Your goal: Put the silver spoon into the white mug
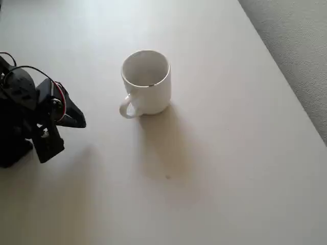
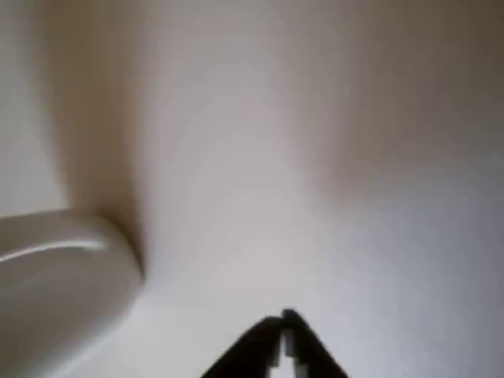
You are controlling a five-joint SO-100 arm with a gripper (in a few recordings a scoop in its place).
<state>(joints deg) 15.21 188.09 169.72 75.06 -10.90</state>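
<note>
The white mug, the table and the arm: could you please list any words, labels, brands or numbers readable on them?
None can be read.
White mug: plain, no print or logo.
Table: bare, no marks that read as text.
Arm and tool: black parts, no legible label; the wrist view is blurred.

Wrist view: the gripper (image 2: 282, 340), black fingertips pressed together, sits at the bottom edge over the pale table (image 2: 331, 157). The blurred white mug (image 2: 55, 276) fills the lower-left corner, well apart from the fingertips.
</note>
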